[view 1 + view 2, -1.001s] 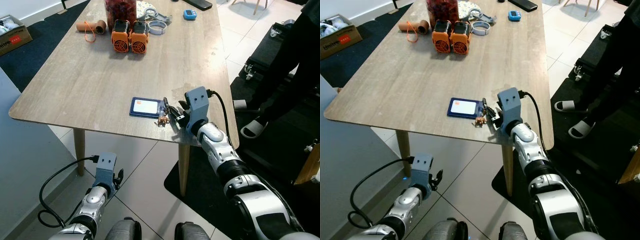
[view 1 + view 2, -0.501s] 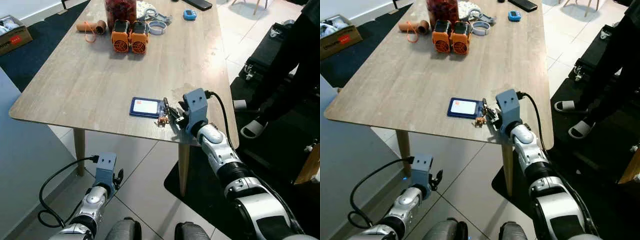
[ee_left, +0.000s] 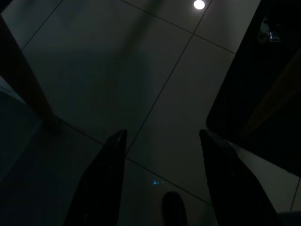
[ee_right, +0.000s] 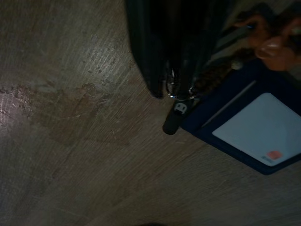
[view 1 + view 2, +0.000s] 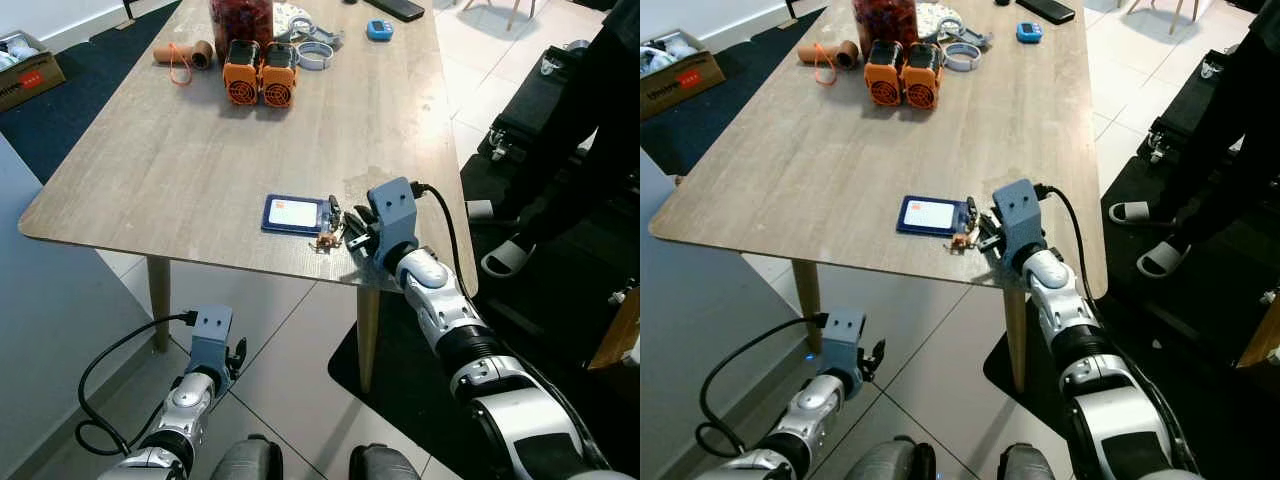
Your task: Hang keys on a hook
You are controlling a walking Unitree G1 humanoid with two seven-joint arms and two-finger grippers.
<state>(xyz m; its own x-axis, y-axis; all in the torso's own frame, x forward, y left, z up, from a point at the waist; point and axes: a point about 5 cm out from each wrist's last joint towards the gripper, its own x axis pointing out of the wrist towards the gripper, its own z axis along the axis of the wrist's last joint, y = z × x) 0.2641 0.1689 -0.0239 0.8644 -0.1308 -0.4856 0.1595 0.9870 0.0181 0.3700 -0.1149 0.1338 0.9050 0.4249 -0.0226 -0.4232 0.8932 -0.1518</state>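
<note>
Wood-grain counter (image 5: pixel 180 160) near edge — right pincer (image 5: pixel 345 230) has slid in onto the keys (image 5: pixel 331 232) beside the blue card holder (image 5: pixel 295 214), fingers together at the ring — grab looks imminent; left pincer (image 3: pixel 162 179) idle, apart.

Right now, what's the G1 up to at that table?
The right gripper is down on the wooden table near its front edge, at the key bunch attached to a blue card holder. In the right wrist view its fingers look closed around the key ring, with the keys not yet lifted. The left gripper hangs idle and open below the table, over the tiled floor. A person stands to the right.
</note>
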